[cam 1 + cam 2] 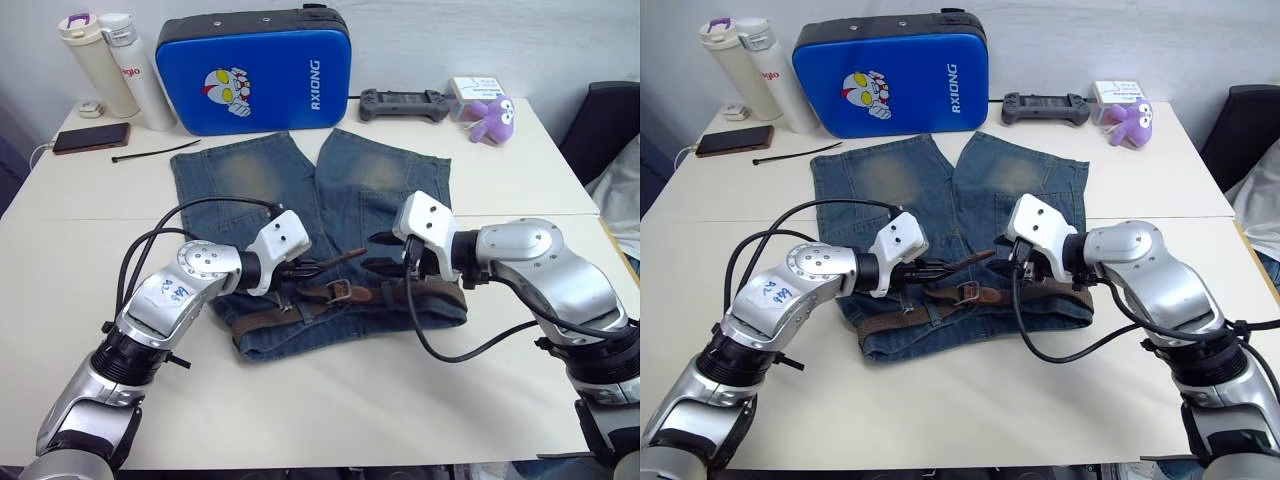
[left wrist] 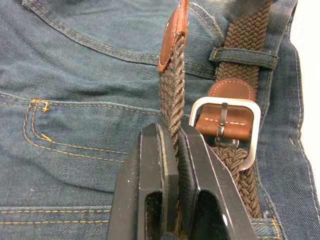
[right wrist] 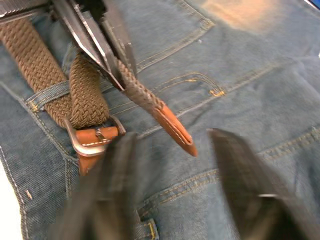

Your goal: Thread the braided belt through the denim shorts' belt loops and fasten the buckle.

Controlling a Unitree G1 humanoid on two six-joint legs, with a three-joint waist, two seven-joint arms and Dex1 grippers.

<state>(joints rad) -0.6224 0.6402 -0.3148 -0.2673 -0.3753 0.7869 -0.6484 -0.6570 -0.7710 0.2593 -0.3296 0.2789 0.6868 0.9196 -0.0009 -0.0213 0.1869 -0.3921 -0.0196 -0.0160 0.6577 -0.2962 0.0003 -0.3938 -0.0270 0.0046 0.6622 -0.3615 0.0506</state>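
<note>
The denim shorts lie flat on the table, under both claws. The braided belt runs along their waistband through a belt loop. The left claw is clamped on the belt's free, leather-tipped end, just beside the buckle. The right claw hangs wide open, empty, just short of that tip.

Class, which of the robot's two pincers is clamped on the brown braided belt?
The left pincer, shut on the brown braided belt near its leather tip; the right pincer is open.
</note>
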